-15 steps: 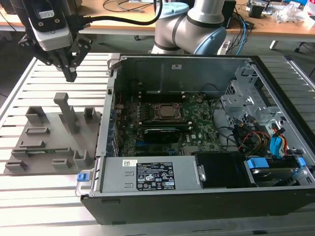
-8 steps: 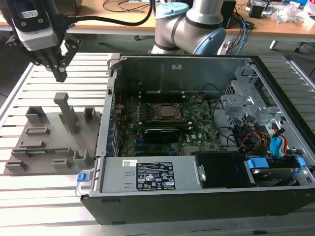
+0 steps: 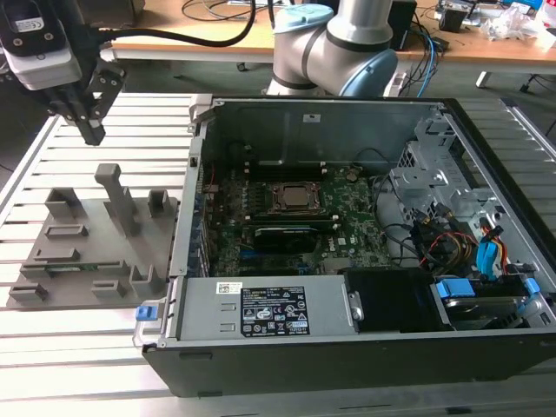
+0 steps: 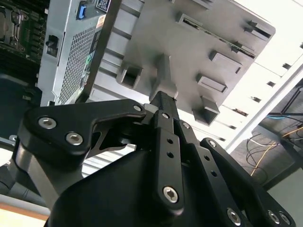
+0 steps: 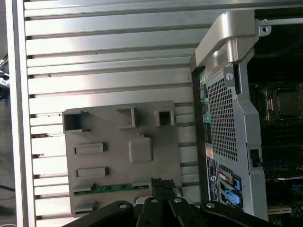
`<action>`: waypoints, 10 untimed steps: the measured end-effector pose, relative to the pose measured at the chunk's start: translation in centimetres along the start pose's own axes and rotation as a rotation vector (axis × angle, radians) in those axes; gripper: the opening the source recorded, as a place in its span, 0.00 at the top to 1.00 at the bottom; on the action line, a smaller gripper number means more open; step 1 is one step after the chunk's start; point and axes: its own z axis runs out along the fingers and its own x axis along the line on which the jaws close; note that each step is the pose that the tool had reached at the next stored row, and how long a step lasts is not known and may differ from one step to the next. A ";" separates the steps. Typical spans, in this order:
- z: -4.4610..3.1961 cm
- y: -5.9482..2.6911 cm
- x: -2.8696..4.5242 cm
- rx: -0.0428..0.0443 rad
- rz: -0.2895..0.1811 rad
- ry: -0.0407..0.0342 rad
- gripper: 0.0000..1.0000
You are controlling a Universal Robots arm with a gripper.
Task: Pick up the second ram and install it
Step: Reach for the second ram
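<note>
An open computer case [image 3: 295,306] is set beside a gray fixture plate [image 3: 94,248]. Over the plate the gripper [image 3: 92,132] is held closed up and empty. The second ram [image 5: 113,187] is seated on edge in a fixture slot. It is judged light, stiff and fragile, best pinched across its faces at mid-length.

Arm [image 3: 334,43] stretched sideways, pincer [image 3: 92,132] pointing down, jaws closed together
</note>
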 end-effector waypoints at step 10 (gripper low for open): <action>-0.02 -0.13 1.76 0.0000 0.000 0.0000 0.89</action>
